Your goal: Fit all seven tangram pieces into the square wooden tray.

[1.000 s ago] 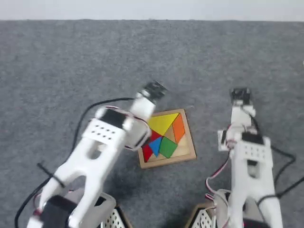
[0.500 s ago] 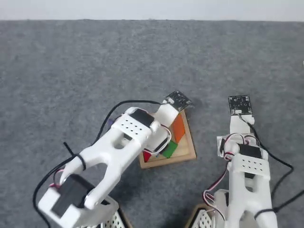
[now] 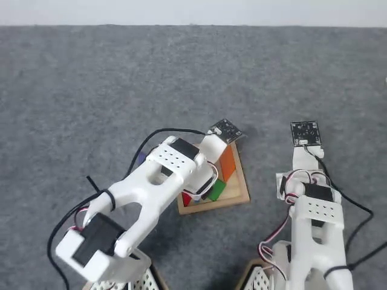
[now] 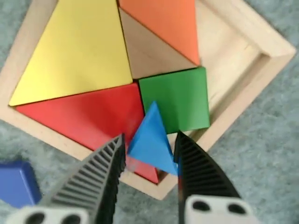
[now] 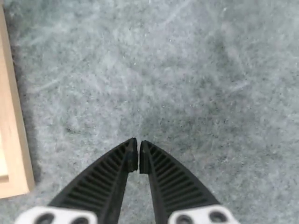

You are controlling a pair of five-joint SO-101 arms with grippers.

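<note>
Ribbed left end effector (image 4: pixel 149 136) spread astride glossy blue triangle (image 4: pixel 151 147), right end effector (image 5: pixel 138 142) pressed together

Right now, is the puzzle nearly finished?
Nearly. Done: the yellow triangle, orange piece, green square and red triangle lie flat in the wooden tray. In hand: the open left gripper straddles the light blue triangle, which overlaps the red one. To do: seating it, and the dark blue piece out on the carpet; bare wood shows inside the tray.
</note>
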